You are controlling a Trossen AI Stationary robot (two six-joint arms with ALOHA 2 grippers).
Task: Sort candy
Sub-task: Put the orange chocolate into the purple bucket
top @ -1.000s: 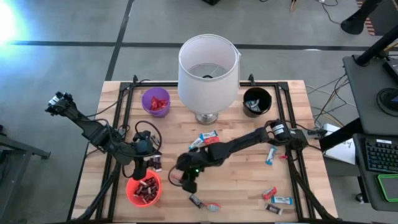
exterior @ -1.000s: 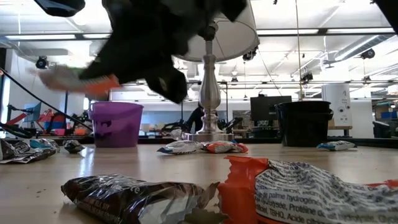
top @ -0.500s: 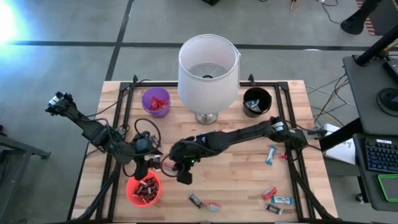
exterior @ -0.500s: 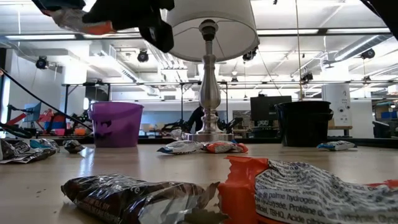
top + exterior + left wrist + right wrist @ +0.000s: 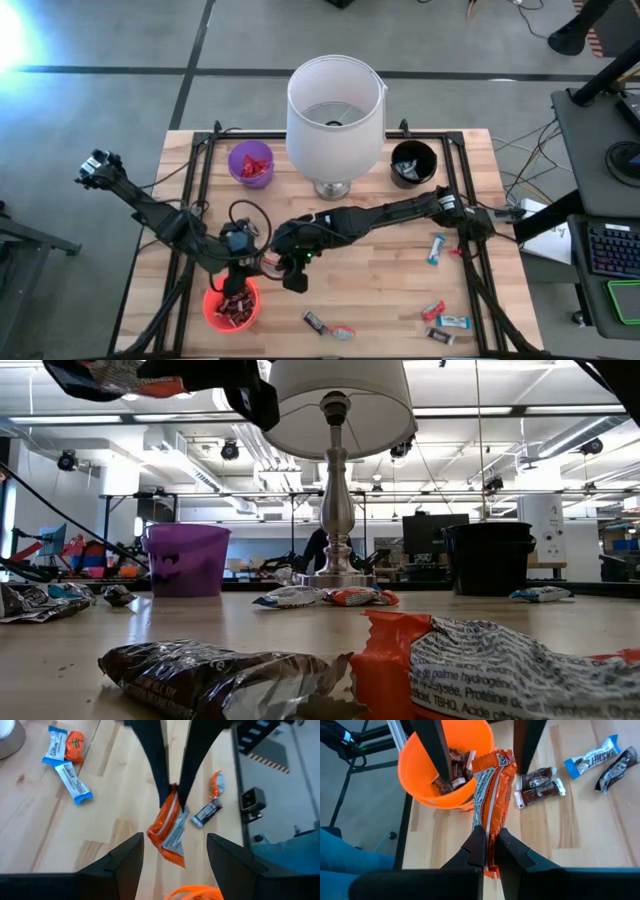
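Right gripper [image 5: 489, 845] fingers pinch orange-wrapped candy [image 5: 490, 795], beside orange cup [image 5: 420, 765] at near left. Left gripper [image 5: 172, 855] fingers spread, facing candy. Step: handover. Next: left gripper closes on candy, right gripper releases.

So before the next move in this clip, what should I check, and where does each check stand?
1. Right gripper shut on the orange-wrapped candy: ok.
2. Left gripper open: ok.
3. Candy sits between the left fingers: ok.
4. Left fingers clear of the wrapper: ok.
5. Orange cup upright near the candy: ok.
6. Candy directly above the cup's opening: not yet.
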